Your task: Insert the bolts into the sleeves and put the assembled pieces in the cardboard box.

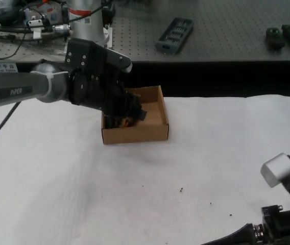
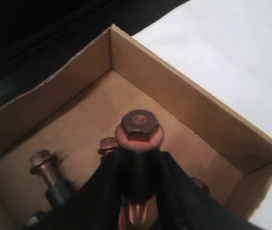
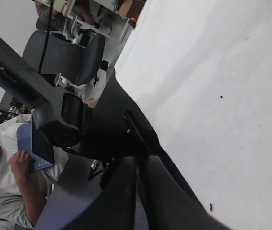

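Bolt (image 2: 140,128) across left fingers (image 2: 180,192), head up, over box (image 2: 200,112).

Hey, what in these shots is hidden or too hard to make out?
High view: the left tool covers much of the cardboard box floor; the pieces inside cannot be counted.
Left wrist view: the tool's fingers hide most of the held bolt below its head.
High view: specks on the white cloth are too small to identify.

A white cloth (image 1: 135,204) lies before a perforated grey table (image 1: 226,30).
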`<state>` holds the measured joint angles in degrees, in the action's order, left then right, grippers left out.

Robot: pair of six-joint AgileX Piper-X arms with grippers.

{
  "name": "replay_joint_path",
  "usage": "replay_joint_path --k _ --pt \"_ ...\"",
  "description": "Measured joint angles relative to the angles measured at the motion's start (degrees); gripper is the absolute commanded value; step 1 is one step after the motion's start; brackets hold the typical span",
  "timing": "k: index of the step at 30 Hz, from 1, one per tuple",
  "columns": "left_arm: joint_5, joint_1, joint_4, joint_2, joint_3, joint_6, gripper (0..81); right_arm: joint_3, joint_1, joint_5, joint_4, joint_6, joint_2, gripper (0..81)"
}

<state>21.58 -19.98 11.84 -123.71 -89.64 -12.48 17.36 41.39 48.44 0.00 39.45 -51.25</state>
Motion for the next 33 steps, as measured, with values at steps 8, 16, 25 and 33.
replay_joint_path --k 8,16,25,33 --pt "-1.2 1.4 3.1 -1.0 -2.4 -1.2 36.0 0.0 0.0 -1.4 0.0 0.4 0.0 6.9" --pt "-0.3 1.5 4.9 -1.0 -2.6 2.1 46.2 0.0 0.0 -5.3 0.0 0.4 0.0 6.9" --pt "3.2 2.6 14.0 4.0 0.4 1.5 33.2 0.0 -1.4 -11.1 0.0 -1.1 -0.1 6.9" --pt "5.4 4.8 8.5 17.5 19.6 1.0 23.0 0.0 -5.2 -12.1 -0.8 -4.5 -8.3 6.9"
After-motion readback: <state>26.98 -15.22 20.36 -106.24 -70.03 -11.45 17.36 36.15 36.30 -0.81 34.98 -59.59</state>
